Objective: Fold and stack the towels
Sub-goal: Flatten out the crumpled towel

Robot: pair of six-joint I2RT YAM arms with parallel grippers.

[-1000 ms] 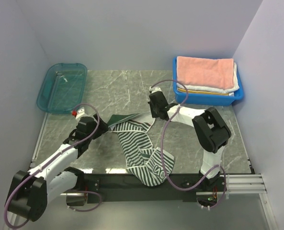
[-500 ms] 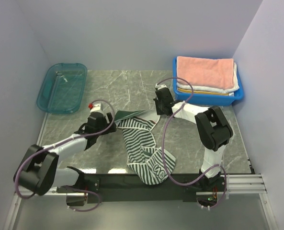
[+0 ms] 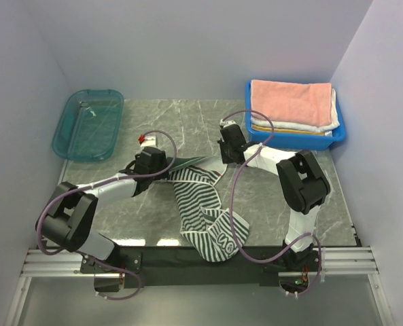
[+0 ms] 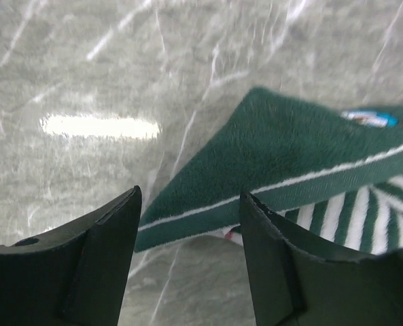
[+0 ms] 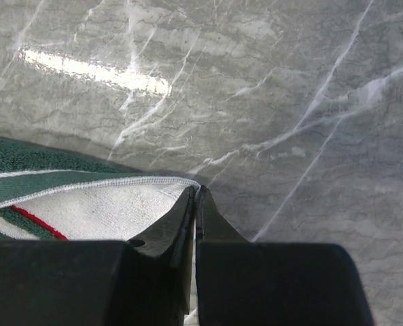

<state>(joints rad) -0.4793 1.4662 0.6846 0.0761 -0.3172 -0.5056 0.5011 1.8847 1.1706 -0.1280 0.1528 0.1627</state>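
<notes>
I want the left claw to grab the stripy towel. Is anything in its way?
No, nothing visible is. The left gripper is open, and the green corner of the striped towel lies just ahead of its fingers on the marble table.

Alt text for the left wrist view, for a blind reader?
The open left gripper hovers over a dark green corner of the striped towel, the corner's edge showing between its two black fingers. Grey marble table fills the rest.
</notes>
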